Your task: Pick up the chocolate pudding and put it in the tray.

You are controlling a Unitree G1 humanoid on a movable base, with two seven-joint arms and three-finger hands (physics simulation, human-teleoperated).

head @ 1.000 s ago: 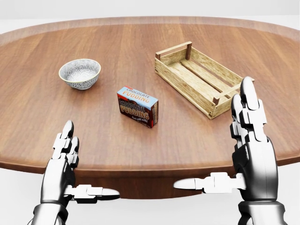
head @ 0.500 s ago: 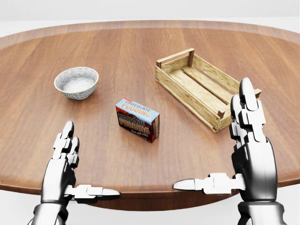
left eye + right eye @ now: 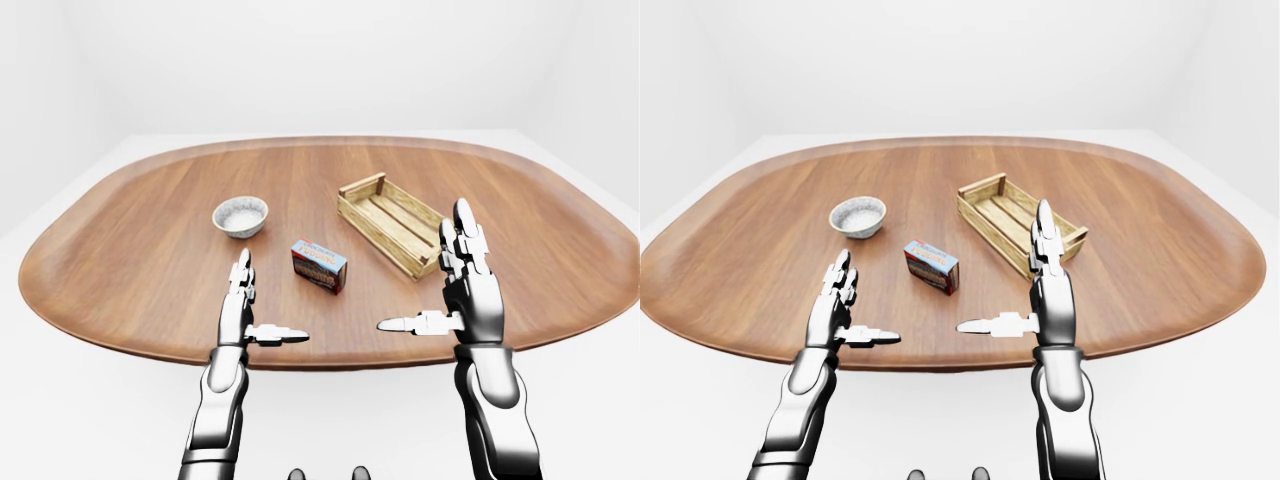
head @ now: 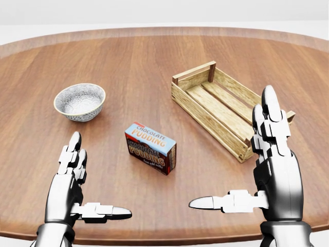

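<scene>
Wooden table (image 4: 154,56): carried the pudding box (image 4: 150,147), free, between bowl (image 4: 79,102) and tray (image 4: 226,110).
Direction: box lay up and between both hands, long axis slanting down-right.
Nearer hand: hard to judge.
Left hand (image 4: 72,188): fingers apart, empty.
Right hand (image 4: 267,170): fingers apart, empty, covering the tray's near corner.

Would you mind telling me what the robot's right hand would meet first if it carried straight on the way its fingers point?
Most likely the slatted wooden tray: the open right hand points up the head view, its fingertips already overlapping the tray's near corner. Height is unclear, so it might pass over the rim.
</scene>
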